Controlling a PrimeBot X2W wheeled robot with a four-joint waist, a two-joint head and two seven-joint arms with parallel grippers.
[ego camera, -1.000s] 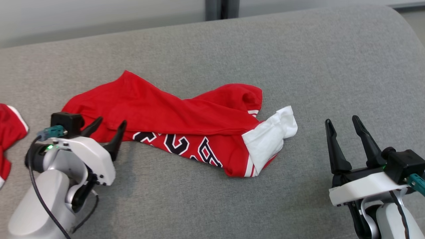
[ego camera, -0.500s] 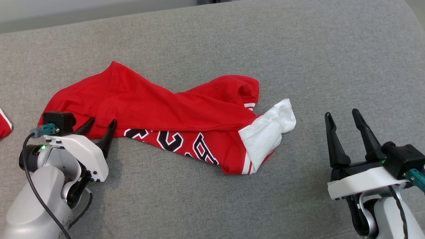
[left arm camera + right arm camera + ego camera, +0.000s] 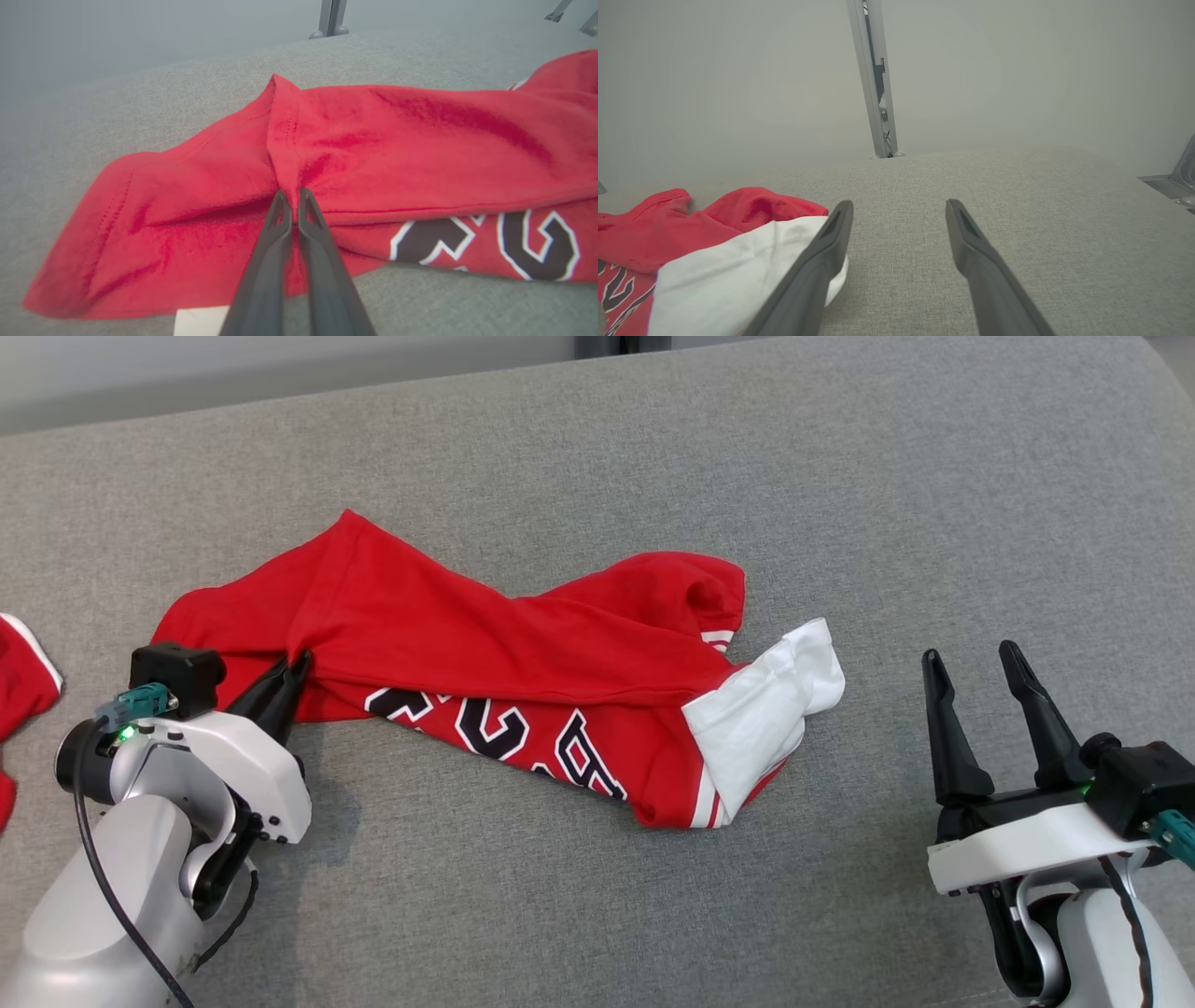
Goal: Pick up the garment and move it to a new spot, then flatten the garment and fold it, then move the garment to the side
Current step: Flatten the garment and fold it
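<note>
The left gripper [image 3: 291,670] is clenched on a pinched ridge of red fabric at the near left end of the garment [image 3: 523,635]. The right gripper [image 3: 969,655] stands released and empty, well apart from the garment's right end, where a white section [image 3: 766,709] folds outward. The garment lies crumpled on the grey cushion [image 3: 597,896], with lettering along its near edge. A second red piece [image 3: 23,677] lies to its left. A metal post [image 3: 873,79] rises beyond it.

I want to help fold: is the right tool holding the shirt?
No, the right tool stands open, apart from the shirt.
</note>
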